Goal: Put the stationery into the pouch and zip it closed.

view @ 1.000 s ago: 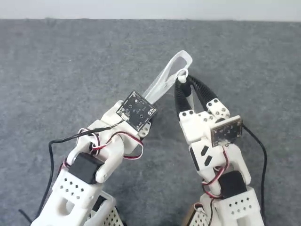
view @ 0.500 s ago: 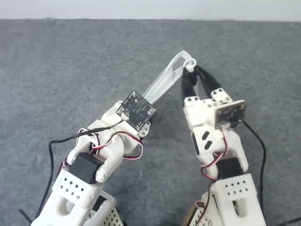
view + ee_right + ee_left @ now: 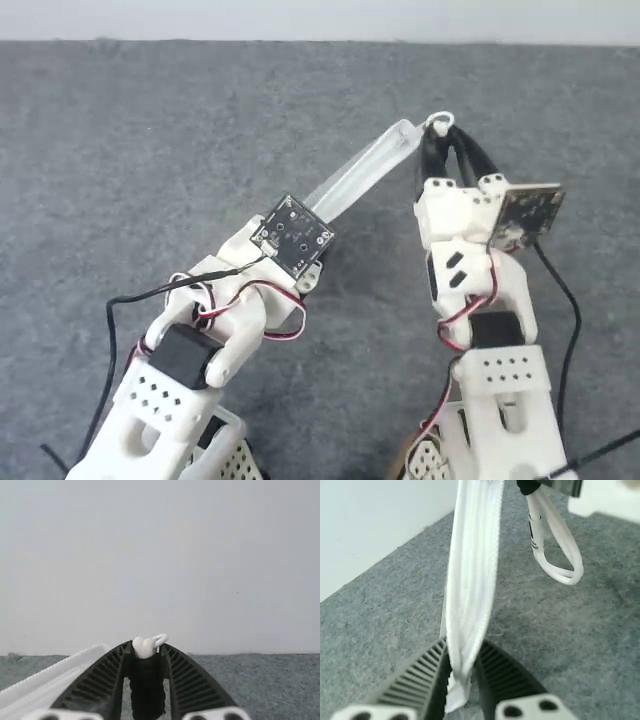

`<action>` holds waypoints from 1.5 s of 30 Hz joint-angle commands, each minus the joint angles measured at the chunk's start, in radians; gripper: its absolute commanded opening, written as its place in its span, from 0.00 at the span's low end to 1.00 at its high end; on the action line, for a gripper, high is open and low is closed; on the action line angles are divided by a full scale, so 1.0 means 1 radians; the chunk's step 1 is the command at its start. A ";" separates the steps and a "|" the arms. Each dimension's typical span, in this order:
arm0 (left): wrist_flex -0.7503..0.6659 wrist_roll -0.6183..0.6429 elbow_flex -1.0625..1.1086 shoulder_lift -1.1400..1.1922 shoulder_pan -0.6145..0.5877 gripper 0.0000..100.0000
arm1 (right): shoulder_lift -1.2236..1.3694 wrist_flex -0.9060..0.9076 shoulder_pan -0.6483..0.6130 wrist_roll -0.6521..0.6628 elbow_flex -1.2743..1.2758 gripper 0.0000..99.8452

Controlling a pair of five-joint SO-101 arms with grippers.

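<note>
A clear pouch with a white zipper (image 3: 365,175) hangs stretched in the air between the two arms. My left gripper (image 3: 462,656) is shut on the pouch's near end, and the pouch (image 3: 472,570) runs away from its jaws as a flat band. At the far end my right gripper (image 3: 438,132) is shut on the zipper pull (image 3: 145,647), a small white knob between its black fingers. A white cord loop (image 3: 561,560) dangles below that gripper. The pouch's edge (image 3: 45,682) shows beside the right gripper (image 3: 146,652). I see no stationery.
Grey felt table (image 3: 120,150) lies under both arms, with a pale wall (image 3: 300,18) along its far edge. A black cable (image 3: 140,300) trails from the left arm and another (image 3: 560,300) from the right arm.
My right gripper has moved right and away with the zipper pull. The pouch's far end, a gaping loop before, is now drawn flat and straight. The left arm has stayed put.
</note>
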 commanded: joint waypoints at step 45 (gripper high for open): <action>-0.124 0.180 0.004 0.014 -0.278 0.01 | 0.449 0.262 -0.048 -0.040 -0.356 0.01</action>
